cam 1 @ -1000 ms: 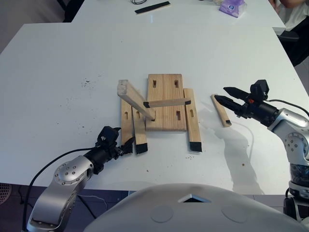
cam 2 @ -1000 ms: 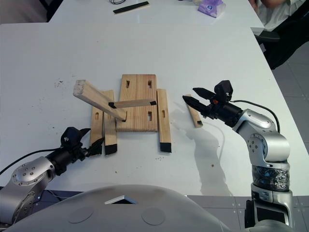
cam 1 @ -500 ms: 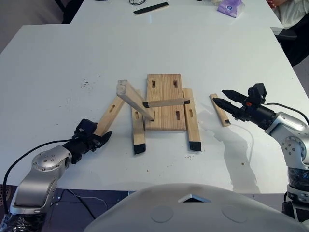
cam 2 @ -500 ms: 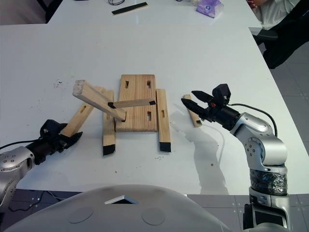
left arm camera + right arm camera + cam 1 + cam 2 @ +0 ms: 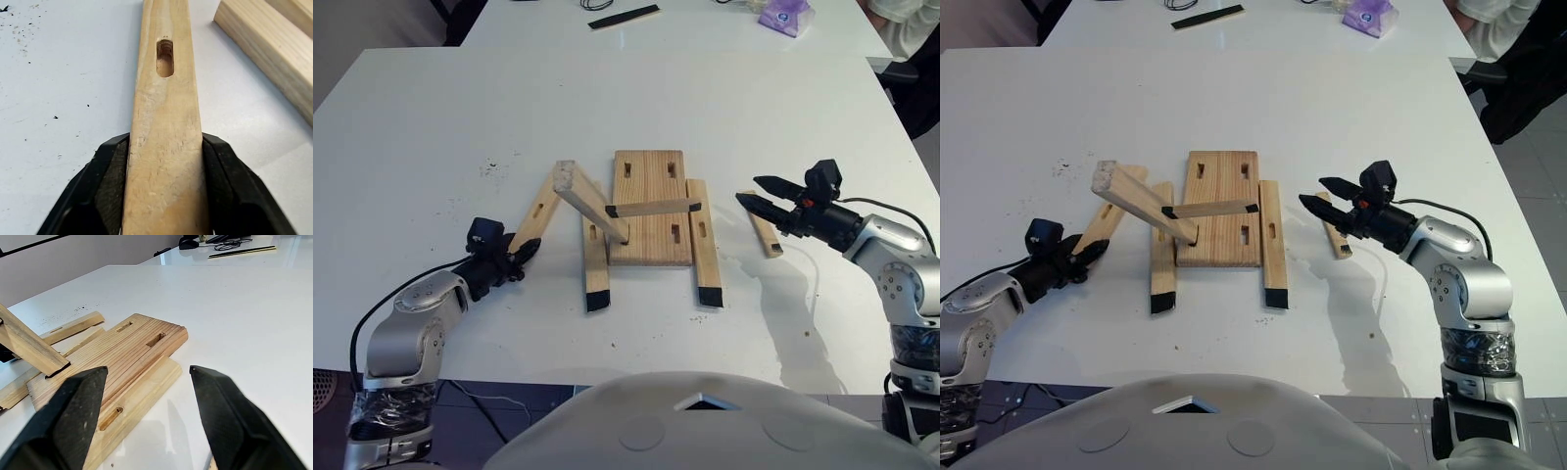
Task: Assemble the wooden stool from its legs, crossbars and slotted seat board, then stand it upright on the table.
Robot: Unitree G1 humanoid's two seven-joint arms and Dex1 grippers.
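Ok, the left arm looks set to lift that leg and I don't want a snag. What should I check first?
1. Left gripper hold on the slotted leg: ok, fingers shut on both sides near its end.
2. Held leg's far end clear of the tilted leg: cannot tell, they run close.
3. Right gripper free: ok, open above the short crossbar.
4. Seat board clear: not ok, the tilted leg stands in one of its slots and its long crossbar juts out above it.
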